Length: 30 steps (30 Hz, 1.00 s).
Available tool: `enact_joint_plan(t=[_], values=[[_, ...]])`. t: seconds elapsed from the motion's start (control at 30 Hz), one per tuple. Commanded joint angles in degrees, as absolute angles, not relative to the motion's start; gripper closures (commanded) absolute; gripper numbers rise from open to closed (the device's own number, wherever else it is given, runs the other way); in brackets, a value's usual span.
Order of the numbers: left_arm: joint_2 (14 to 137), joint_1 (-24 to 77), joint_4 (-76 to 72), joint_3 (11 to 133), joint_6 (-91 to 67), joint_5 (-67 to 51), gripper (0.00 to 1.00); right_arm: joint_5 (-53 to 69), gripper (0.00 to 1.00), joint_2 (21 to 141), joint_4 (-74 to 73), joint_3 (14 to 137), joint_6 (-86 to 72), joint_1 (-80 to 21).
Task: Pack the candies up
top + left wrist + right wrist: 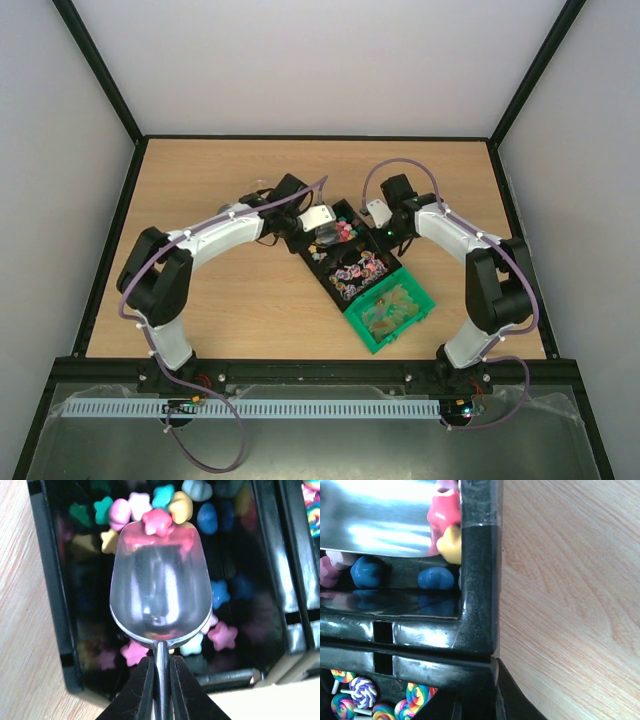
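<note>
We see the left gripper (161, 669) clamped narrow on the handle of the metal scoop (160, 595). Its bowl lies low in the far-end compartment of the black tray (50, 580), near the middle of the table (220, 180). The candies (157, 521) lie there, a pink star at the scoop's tip. The right gripper (485, 697) sits closed at the tray's outer wall, beside the swirled lollipops (362, 692). We cannot tell whether it pinches the wall.
</note>
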State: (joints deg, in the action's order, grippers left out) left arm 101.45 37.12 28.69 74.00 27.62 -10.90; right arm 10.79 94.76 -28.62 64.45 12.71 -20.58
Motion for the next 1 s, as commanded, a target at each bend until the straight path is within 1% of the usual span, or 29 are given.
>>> enact_joint_plan(t=[0.0, 0.2, 0.3, 0.53, 0.67, 0.8, 0.97], values=[[105.5, 37.9, 27.0, 72.8, 23.9, -14.1, 0.98, 23.2, 0.99, 91.0, -27.5, 68.8, 13.2, -21.2], [103.0, 37.5, 13.6, 63.6, 21.9, -14.8, 0.98, 23.8, 0.99, 90.6, -26.6, 68.1, 12.4, -21.0], [101.7, 35.9, 8.6, 60.8, 20.1, -18.5, 0.98, 24.0, 0.99, 90.9, -26.1, 68.0, 11.3, -20.4], [95.6, 33.3, 1.3, 54.8, 20.0, -24.2, 0.98, 23.2, 0.99, 92.2, -25.3, 67.8, 9.9, -16.3], [94.2, 31.7, -3.0, 52.6, 18.7, -26.1, 0.98, 23.5, 0.99, 93.6, -24.0, 66.6, 9.5, -15.4], [93.8, 31.1, -6.0, 50.7, 18.3, -25.9, 0.98, 22.7, 0.99, 94.3, -23.3, 66.0, 9.2, -15.2], [93.7, 29.8, -7.8, 49.6, 18.0, -25.8, 0.98, 18.9, 0.99, 94.1, -24.3, 65.6, 10.4, -15.3]])
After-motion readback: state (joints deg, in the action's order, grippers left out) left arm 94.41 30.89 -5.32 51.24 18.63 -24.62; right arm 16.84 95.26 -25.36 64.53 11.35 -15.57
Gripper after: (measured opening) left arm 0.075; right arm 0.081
